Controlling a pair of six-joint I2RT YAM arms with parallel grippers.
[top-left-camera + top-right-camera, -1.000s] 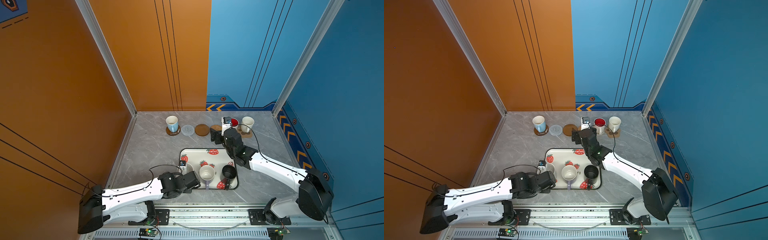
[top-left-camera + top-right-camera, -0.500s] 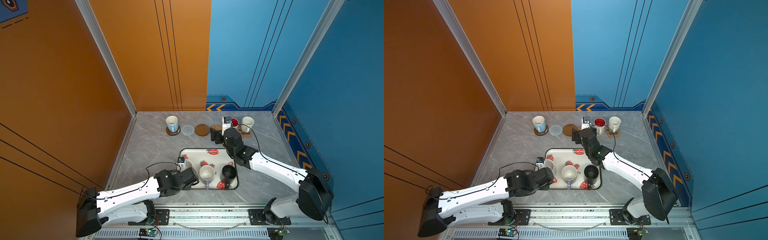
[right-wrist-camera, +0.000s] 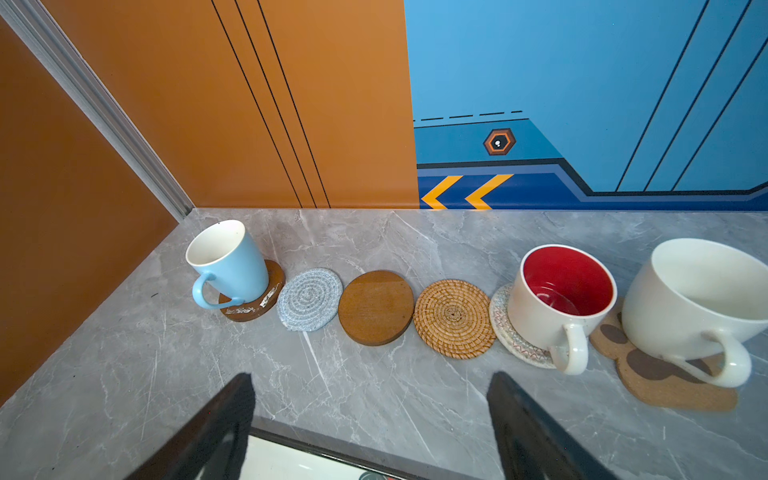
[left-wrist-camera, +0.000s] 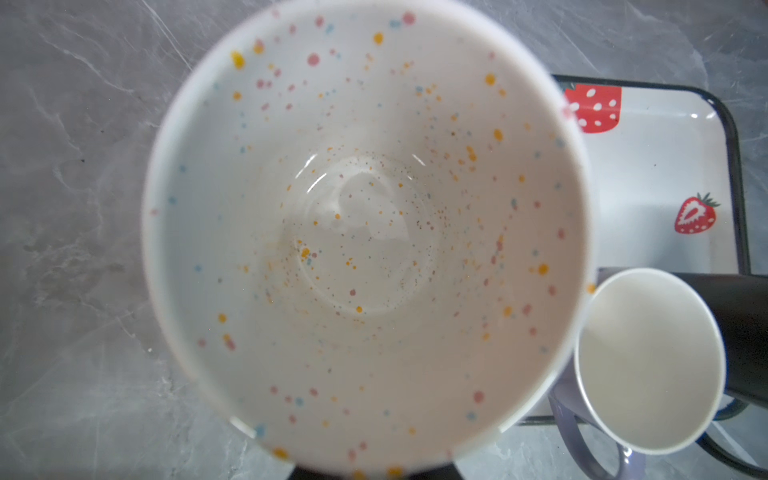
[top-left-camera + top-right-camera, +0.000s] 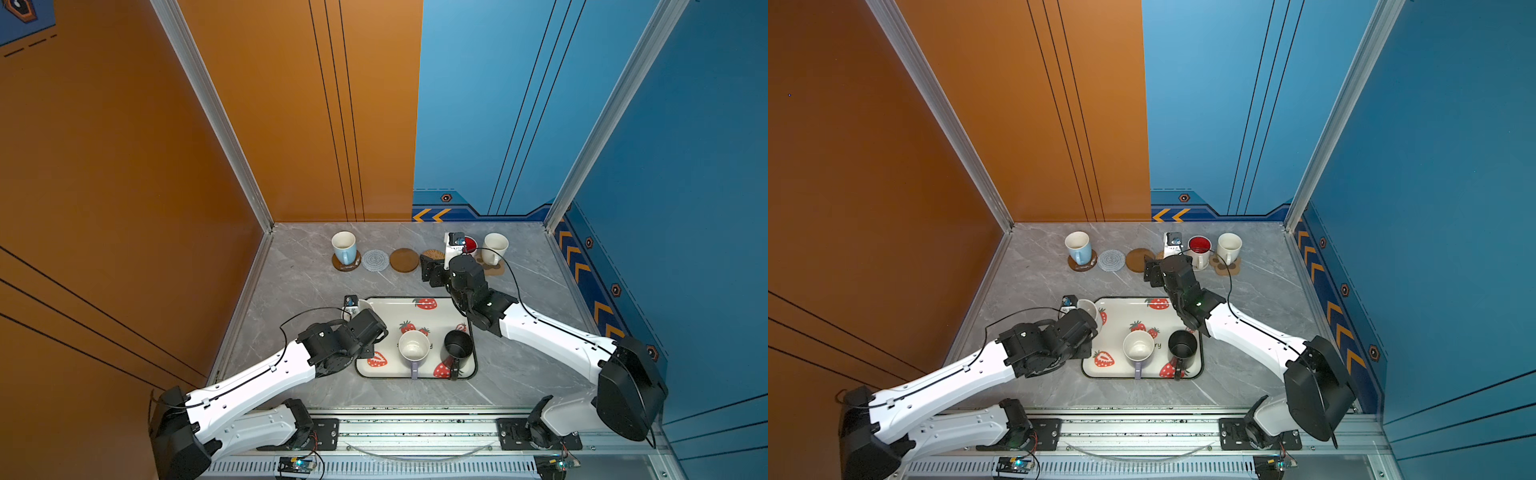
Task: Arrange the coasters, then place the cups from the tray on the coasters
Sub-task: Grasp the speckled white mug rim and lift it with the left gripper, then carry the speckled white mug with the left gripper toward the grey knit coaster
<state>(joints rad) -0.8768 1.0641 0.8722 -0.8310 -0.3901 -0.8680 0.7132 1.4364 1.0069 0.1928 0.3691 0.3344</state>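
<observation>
Left pincer (image 5: 365, 316) pinching speckled white mug (image 4: 365, 232) over tray (image 4: 656, 174) corner; lavender mug (image 5: 413, 347) and black mug (image 5: 457, 345) stand on tray to its right. Right pincer (image 3: 374, 415) spread, empty, above worktop (image 3: 166, 374) just past tray; straight ahead rattan coaster (image 3: 454, 318) and bare brown disc (image 3: 376, 307). Right of it, red-inside mug (image 3: 565, 299) and cream mug (image 3: 698, 299) on coasters (image 3: 505, 328); far to its left, light blue mug (image 3: 228, 262) on dark disc (image 3: 259, 305).
</observation>
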